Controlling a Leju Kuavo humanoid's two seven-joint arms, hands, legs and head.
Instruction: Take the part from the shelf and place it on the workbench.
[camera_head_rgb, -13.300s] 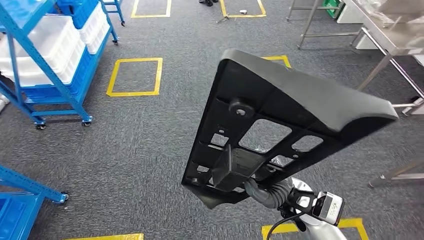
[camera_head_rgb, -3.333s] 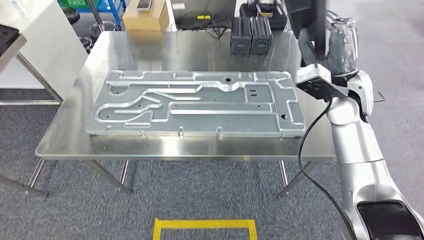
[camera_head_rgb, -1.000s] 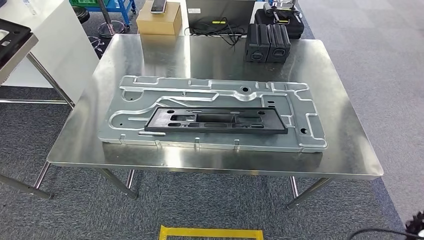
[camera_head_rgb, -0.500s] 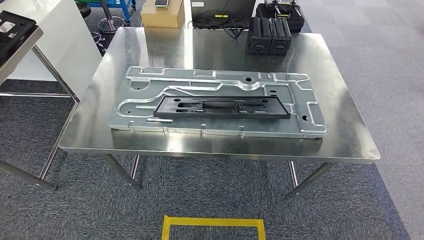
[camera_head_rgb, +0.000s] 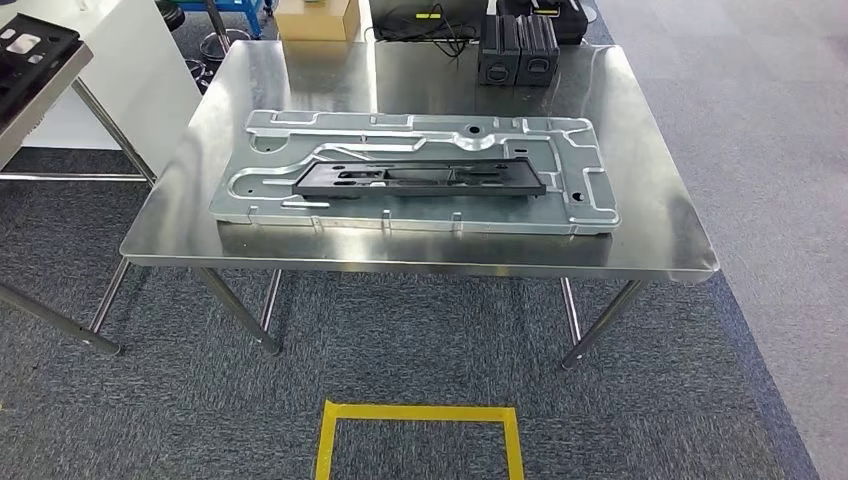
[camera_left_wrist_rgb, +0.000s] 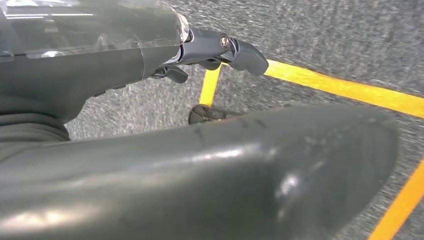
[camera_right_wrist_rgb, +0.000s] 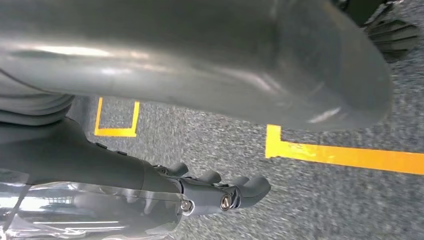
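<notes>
The black part (camera_head_rgb: 420, 178) is seen from the head view lying flat on the workbench (camera_head_rgb: 660, 240), set lengthwise on the silver metal plate (camera_head_rgb: 590, 205) that covers much of the steel top. The part is resting in the middle band of the plate, with the plate's raised channels visible on all sides of it. Nothing is touching the part. Two black boxes (camera_head_rgb: 517, 45) are seen standing side by side at the far edge of the workbench, well apart from the plate, and a cardboard box (camera_head_rgb: 316, 18) is seen beyond the far left corner. A yellow tape outline (camera_head_rgb: 420, 412) is marked on the grey carpet in front of the table. At the left edge, another black part (camera_head_rgb: 30, 50) is seen lying on a neighbouring table.

What the head view leaves out is supplied by the wrist cameras. In the left wrist view the left hand (camera_left_wrist_rgb: 220, 50) is seen over carpet and yellow tape lines (camera_left_wrist_rgb: 345, 89), its dark fingers (camera_left_wrist_rgb: 245, 52) extended and slightly curled, with nothing held between them. In the right wrist view the right hand (camera_right_wrist_rgb: 220, 192) is shown the same way over carpet crossed by yellow tape (camera_right_wrist_rgb: 345, 155): fingers (camera_right_wrist_rgb: 252, 187) loosely extended, apart from the thumb, and nothing gripped. The workbench and the part are given by the head view alone.
</notes>
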